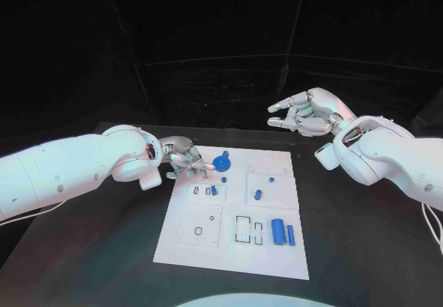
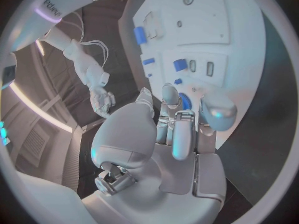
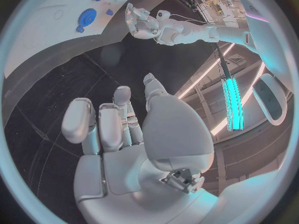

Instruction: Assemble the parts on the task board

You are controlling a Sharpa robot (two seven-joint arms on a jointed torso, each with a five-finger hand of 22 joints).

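The white task board [image 1: 205, 246] lies in the middle of the black table. A round blue disc [image 1: 221, 162] sits near its far left corner. My left hand [image 1: 185, 161] hovers just left of the disc with fingers spread and nothing held. In the left wrist view the disc [image 2: 186, 100] shows between its fingers [image 2: 171, 95]; I cannot tell whether they touch it. My right hand [image 1: 305, 112] is raised beyond the board's far right corner, empty, fingers loosely apart. The right wrist view shows the disc [image 3: 87, 17] flat on the board, apart from the left hand [image 3: 140, 22].
Small blue pegs [image 1: 225, 180] [image 1: 258, 194] and a small blue block [image 1: 213, 190] stand mid-board. A thick blue cylinder [image 1: 278, 231] and a thin blue bar [image 1: 290, 235] lie near the board's near right. Bare table [image 1: 369, 256] surrounds the board.
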